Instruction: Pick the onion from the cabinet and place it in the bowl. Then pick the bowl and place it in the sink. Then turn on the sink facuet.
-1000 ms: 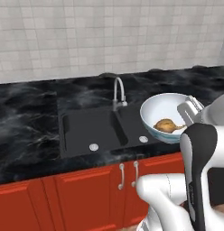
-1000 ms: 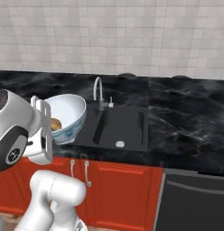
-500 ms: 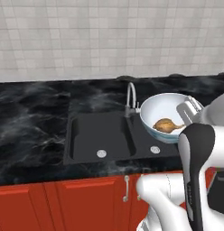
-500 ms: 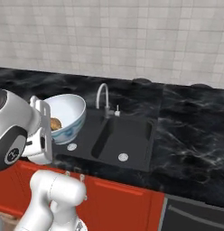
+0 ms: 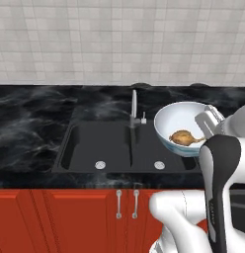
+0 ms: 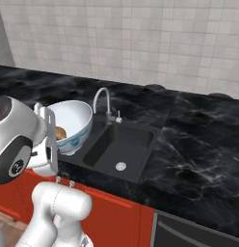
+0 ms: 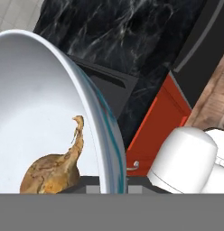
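The end effector (image 5: pixel 209 121) is clamped on the rim of the bowl (image 5: pixel 180 123), holding the bowl lifted off the bench (image 5: pixel 30 123) with its mouth facing up. Taking the sink (image 5: pixel 102 146) as the landmark: the bowl hangs at the sink's right end in the left base view, over the edge of the right-hand basin and the bench beside it. In the right base view the bowl (image 6: pixel 73 125) sits just left of the sink (image 6: pixel 122 147), in front of the arched sink facuet (image 6: pixel 103 99), apart from it.

The onion (image 5: pixel 183 138) lies inside the bowl on its lower wall — its thin stem tail points away from the bulb toward the gripped rim. In the hand view the onion (image 7: pixel 53 169) rests low in the white interior, its stem curling upward, and the bowl (image 7: pixel 50 94) rim runs down between the finger tips.

Both round drains of the sink are visible, and the basins hold nothing. Below the sink stand red cupboards (image 5: pixel 70 217) with small silver handles.
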